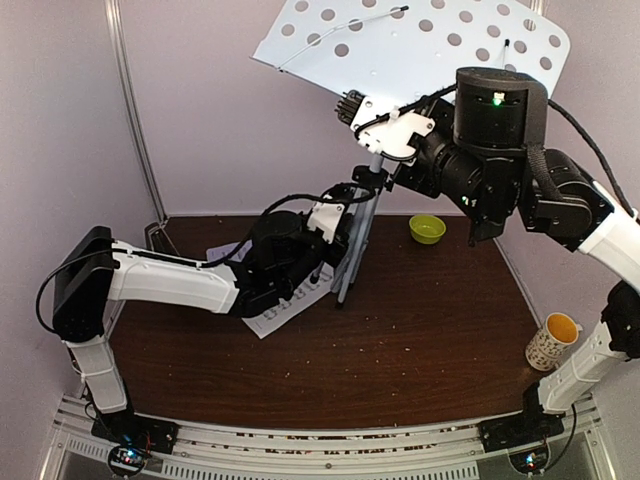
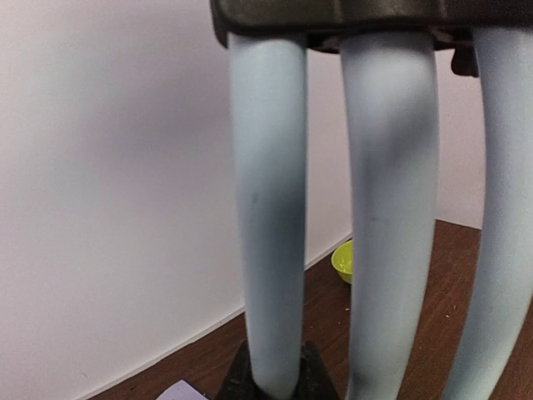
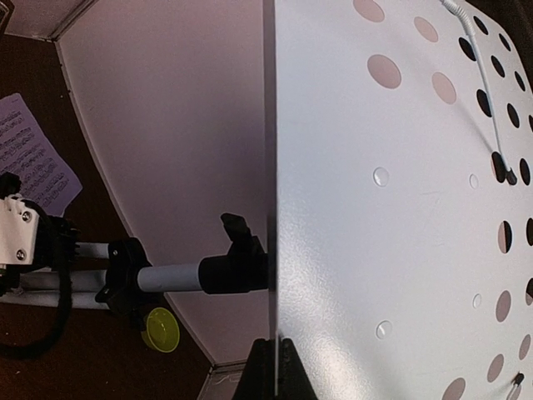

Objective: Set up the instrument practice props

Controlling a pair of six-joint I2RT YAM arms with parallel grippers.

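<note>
Music stand (image 1: 420, 45) at the back middle of the table (image 1: 430, 330), white tray high and tilted, legs (image 2: 266, 208) bunched close together rather than spread; feet visible beside the left gripper, but cannot tell whether planted or lifted. Right gripper (image 3: 275, 371) pinched shut on the tray's edge. Left gripper (image 2: 275, 379) low on the folded legs, clenched on one of them judging by the wrist view. White sheet (image 1: 285, 312) and lavender sheet (image 1: 228, 250) flat on the table under the left arm, just beside the legs. No sign of the metronome in any view.

Probably at the leg-spreading step, with sheets and metronome not yet placed.

Risks from here:
- toppling toward the green bowl (image 1: 427, 228), from an uneven pull on a single leg with the top-heavy tray held only by a thin edge
- slipping of the smooth tube through the left grip
- bending or swivelling of the tray under a sideways drag by the right arm
- crumpling of the sheets under a sliding foot
- a knock against the cup (image 1: 552, 340), unlikely, well apart at the right edge
</note>
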